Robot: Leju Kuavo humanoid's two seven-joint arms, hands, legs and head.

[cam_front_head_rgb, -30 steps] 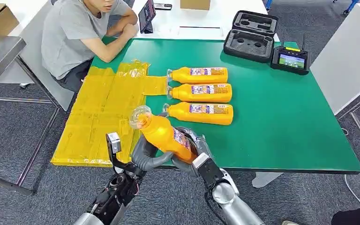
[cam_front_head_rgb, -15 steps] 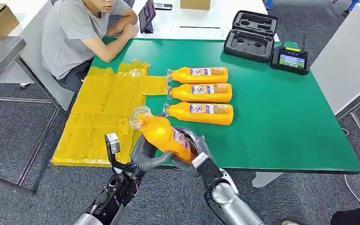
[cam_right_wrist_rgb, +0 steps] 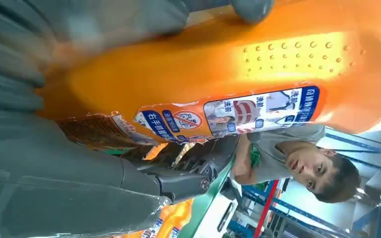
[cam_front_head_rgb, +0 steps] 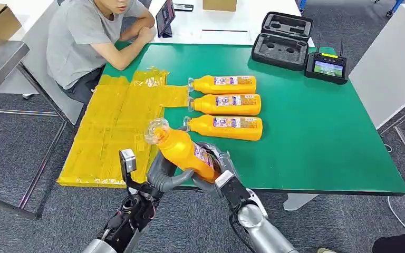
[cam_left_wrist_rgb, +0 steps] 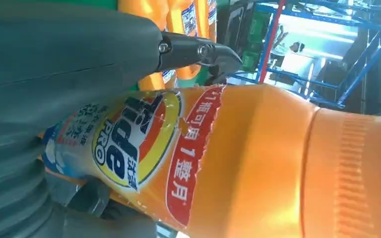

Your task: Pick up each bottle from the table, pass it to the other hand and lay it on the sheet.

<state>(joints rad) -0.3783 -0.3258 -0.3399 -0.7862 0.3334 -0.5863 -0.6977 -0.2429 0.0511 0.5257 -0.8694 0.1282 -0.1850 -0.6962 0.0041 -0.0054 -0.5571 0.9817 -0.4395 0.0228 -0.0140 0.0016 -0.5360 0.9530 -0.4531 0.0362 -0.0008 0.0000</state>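
Held bottle (cam_front_head_rgb: 182, 150): lower body hidden by both hands' fingers (cam_front_head_rgb: 164, 174). Bottle labels on desk (cam_front_head_rgb: 316, 132): print too small, probably illegible.

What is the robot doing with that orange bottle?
The robot is holding one orange detergent bottle with both its left hand and right hand, above the near edge of the green table. Three more bottles lie on the table beside the yellow sheet. A person sits watching.
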